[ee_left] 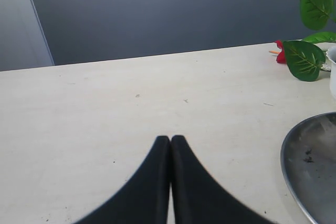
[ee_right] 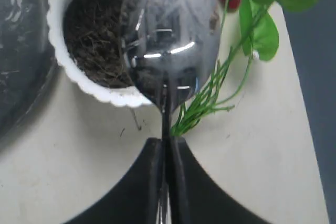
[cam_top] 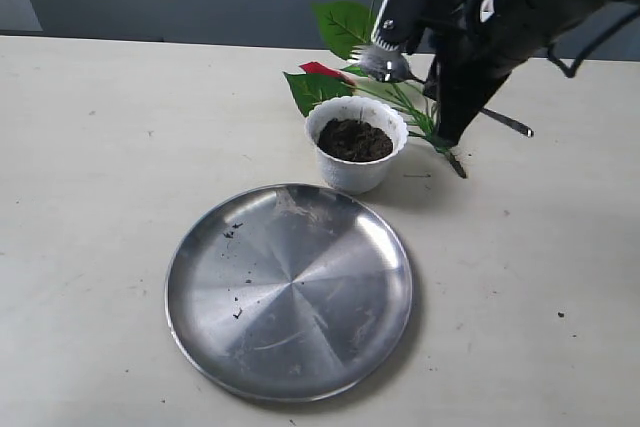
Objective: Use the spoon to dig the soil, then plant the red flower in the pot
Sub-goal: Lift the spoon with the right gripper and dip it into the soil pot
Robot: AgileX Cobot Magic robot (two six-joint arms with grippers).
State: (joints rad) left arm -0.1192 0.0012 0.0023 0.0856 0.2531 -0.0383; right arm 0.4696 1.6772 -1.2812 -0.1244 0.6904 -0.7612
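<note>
While right hand (ee_right: 167,148) pinches one spoon (ee_right: 170,45), one pot (cam_top: 356,144) (soil-filled), left hand (ee_left: 170,145) clenched

A plain test room or lab — a bare pale table (cam_top: 100,197) against an empty grey wall (ee_left: 157,9), and black robot arms (cam_top: 520,17) working over it.
</note>
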